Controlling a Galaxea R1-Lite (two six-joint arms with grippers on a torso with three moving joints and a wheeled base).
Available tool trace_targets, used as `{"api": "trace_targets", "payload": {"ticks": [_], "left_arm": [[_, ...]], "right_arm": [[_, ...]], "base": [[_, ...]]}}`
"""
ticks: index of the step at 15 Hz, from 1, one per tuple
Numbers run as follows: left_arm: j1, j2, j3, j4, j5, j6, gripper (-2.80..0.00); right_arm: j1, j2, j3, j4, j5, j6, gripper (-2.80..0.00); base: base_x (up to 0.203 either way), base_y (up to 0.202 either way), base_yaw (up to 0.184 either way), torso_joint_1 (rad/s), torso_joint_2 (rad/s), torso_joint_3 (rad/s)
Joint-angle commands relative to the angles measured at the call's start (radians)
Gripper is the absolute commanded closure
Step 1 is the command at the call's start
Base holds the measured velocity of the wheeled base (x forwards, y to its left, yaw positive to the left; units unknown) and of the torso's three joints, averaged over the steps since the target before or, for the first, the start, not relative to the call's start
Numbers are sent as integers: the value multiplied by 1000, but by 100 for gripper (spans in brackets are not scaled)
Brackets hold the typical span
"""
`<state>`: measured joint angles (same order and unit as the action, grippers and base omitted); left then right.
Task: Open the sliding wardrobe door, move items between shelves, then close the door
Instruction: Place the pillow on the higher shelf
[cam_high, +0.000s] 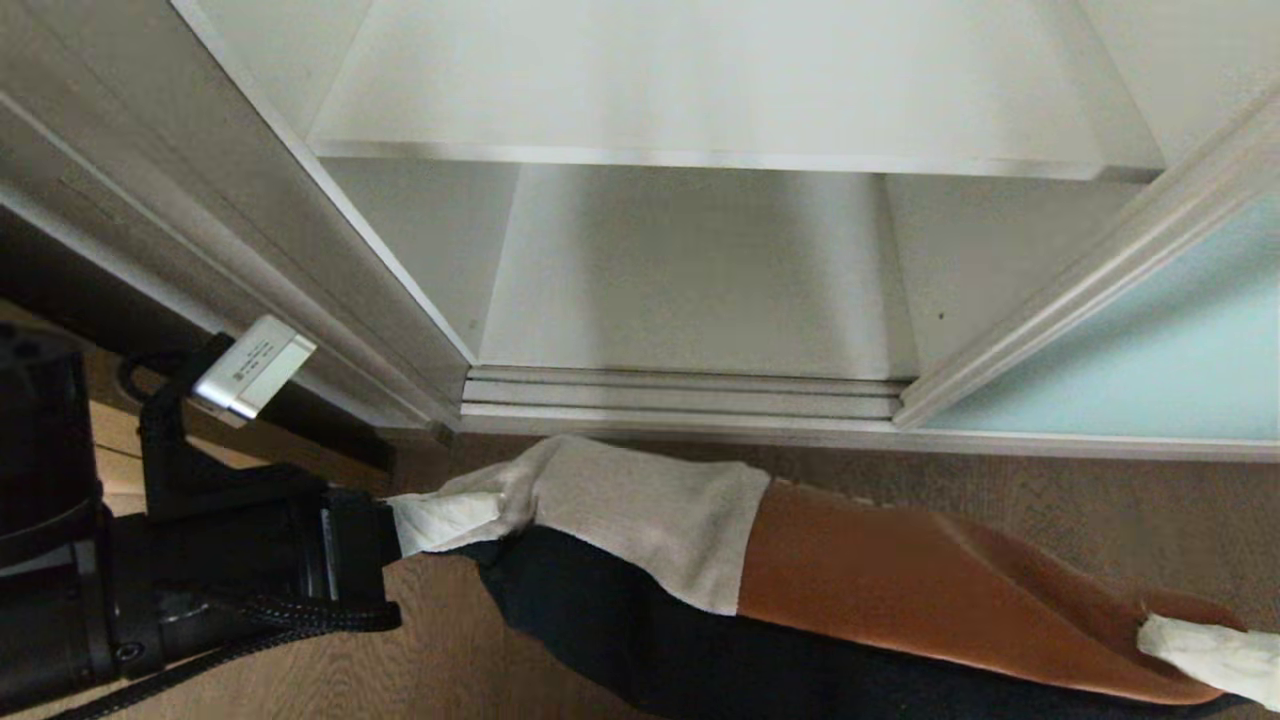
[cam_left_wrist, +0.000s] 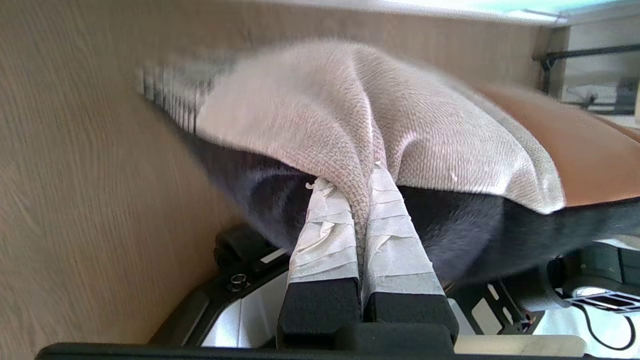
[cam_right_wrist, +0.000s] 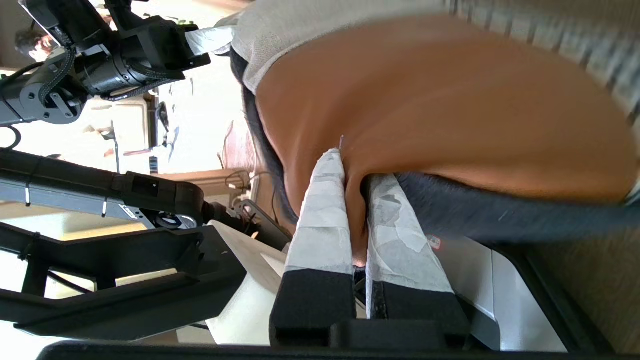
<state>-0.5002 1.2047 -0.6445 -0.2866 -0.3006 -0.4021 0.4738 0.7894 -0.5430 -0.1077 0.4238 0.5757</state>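
The cushion hangs across the lower part of the head view, above the wood floor and in front of the open wardrobe's white shelves. The left gripper at lower left has its taped fingers pinched tight on the beige-grey corner. The right gripper at lower right is clamped on the rust-brown edge, below the sliding wardrobe door at right.

White wardrobe shelves carry nothing visible; the wood-grain floor stretches before the wardrobe.
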Motion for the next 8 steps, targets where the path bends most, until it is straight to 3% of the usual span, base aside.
{"api": "trace_targets", "payload": {"ticks": [1,8], "left_arm": [[2,-1,5,-3,0,-3,0],[2,-1,5,-3,2,-12,0]], "right_arm": [[0,-2,0,-1,3,3,0],[0,-4,0,0,3,6,0]], "base": [[-194,0,-4,3,3,1],[-180,0,-3,3,1,3]]}}
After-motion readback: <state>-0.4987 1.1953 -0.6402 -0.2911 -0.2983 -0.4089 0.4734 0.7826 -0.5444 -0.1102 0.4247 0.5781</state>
